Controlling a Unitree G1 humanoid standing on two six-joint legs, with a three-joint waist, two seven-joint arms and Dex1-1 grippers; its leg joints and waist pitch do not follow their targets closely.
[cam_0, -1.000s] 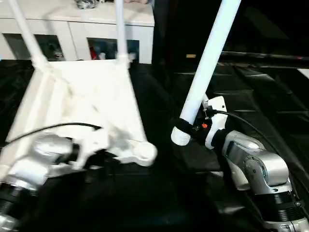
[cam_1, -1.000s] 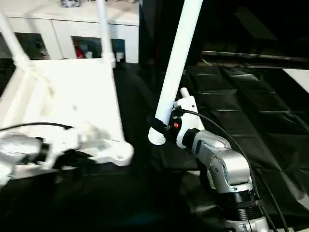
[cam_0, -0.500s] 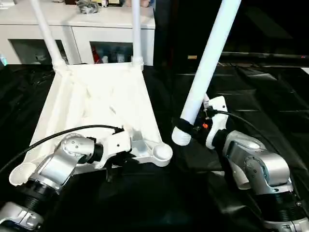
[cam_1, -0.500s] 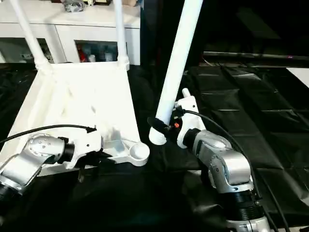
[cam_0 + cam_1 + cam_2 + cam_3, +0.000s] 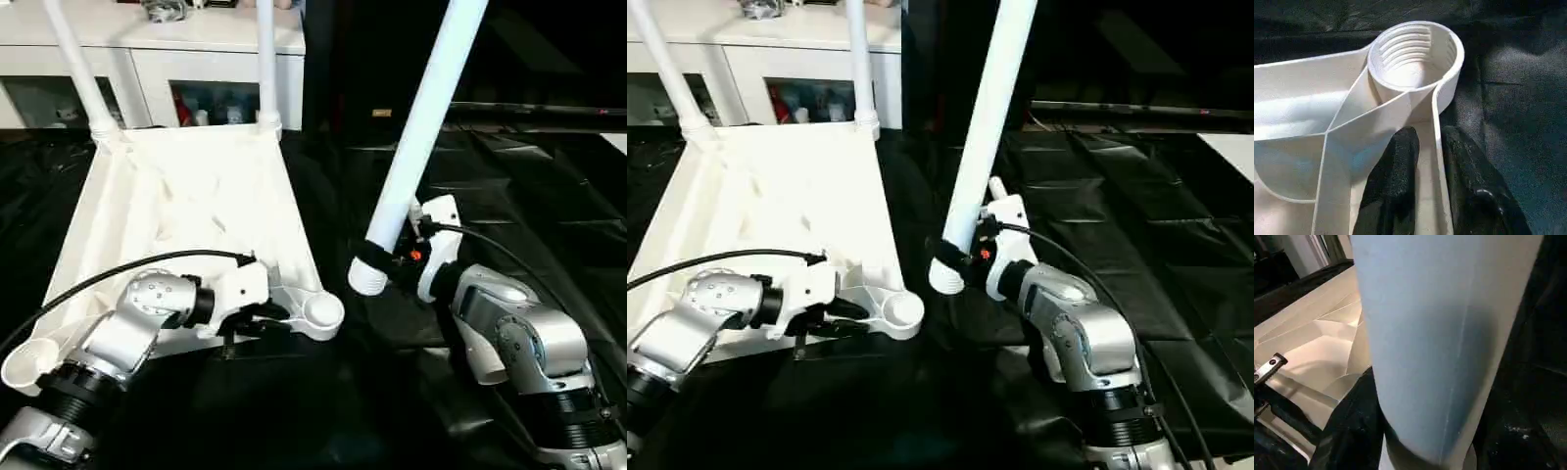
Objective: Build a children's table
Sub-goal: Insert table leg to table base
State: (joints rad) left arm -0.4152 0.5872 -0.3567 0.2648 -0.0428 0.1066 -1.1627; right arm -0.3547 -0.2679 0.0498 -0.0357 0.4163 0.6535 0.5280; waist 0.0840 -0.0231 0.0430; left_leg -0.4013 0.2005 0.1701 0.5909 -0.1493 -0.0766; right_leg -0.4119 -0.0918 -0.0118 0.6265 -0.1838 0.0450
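As seen, right gripper seemingly level.

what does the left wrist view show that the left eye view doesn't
Left wrist view alone: threads inside the corner socket, and the left end effector with its black fingers straddling the tabletop's rim. Left eye view alone: two fitted legs, the cabinet, and the right end effector gripping the loose leg. Both: the tabletop.

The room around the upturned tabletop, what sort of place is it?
Probably an indoor lab or demo room: black sheeting covers the work surface, and a white cabinet with glass doors stands behind the tabletop.
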